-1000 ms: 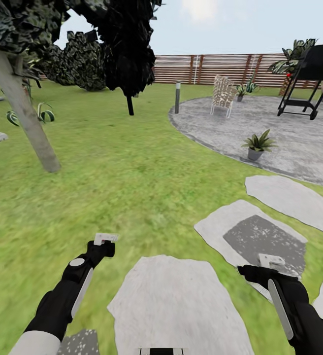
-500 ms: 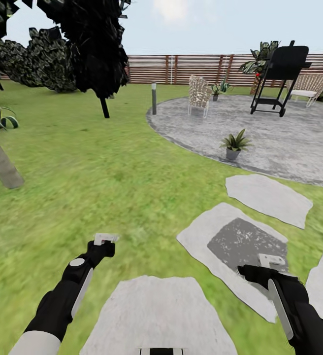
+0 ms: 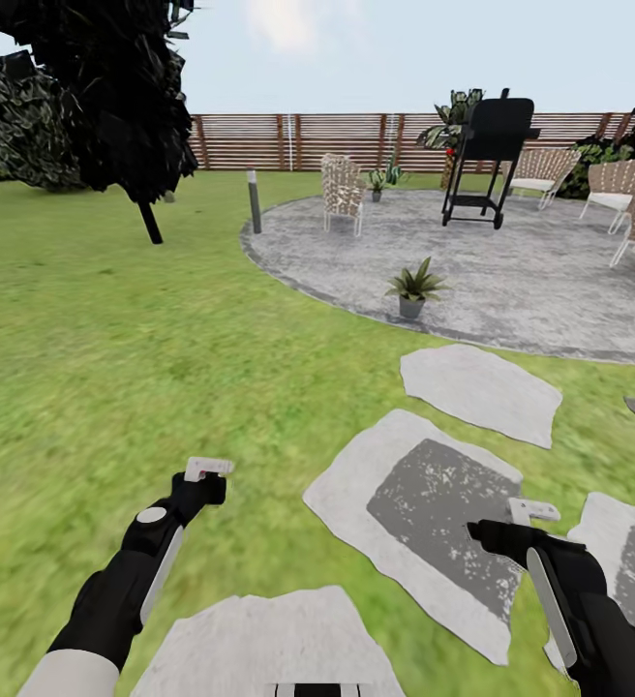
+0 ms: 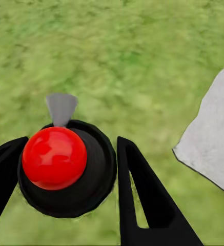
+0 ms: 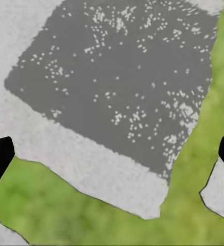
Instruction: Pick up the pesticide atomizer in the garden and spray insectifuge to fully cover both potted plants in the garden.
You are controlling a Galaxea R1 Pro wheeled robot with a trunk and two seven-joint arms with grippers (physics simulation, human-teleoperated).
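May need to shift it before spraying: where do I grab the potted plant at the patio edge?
Probably the grey pot by its wall, low from the side; the leaves fan up and out over its rim, blocking a top approach.

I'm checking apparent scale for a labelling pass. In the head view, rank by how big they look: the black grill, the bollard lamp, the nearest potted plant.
1. Black grill
2. Bollard lamp and nearest potted plant: the lamp is taller, the plant wider, so they are too alike to rank. All stand at different distances, so true sizes are unsure.

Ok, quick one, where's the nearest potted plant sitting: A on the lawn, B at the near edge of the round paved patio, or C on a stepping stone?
B: the potted plant stands on the grey patio, just inside its near rim.
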